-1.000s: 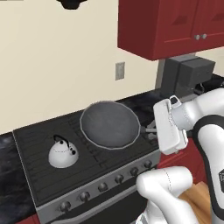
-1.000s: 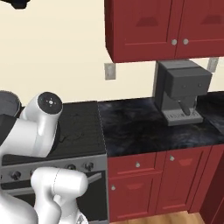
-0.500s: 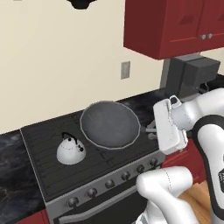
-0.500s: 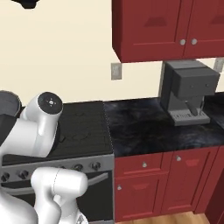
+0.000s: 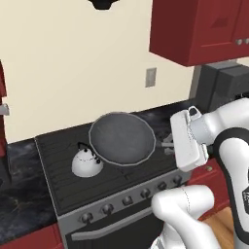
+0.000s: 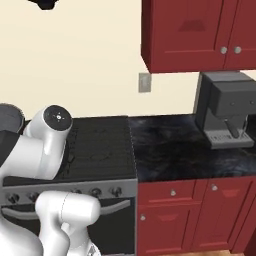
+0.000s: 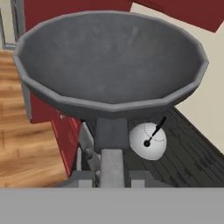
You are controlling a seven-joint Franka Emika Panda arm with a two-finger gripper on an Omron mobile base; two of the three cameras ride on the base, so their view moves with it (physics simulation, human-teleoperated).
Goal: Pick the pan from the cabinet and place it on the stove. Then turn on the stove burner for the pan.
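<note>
Pan held level above the stove, its handle clenched in the hand.

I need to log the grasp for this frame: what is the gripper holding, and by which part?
The gripper holds the pan by its handle, above the stove.

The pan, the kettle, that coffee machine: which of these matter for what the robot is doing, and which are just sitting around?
Part of the job:
- pan, held over the stove by its handle
- gripper, shut on the handle
- stove and its front knobs
- cabinet, doors closed

Just lying about:
- white kettle on the stove
- coffee machine on the counter
- wall outlet
</note>
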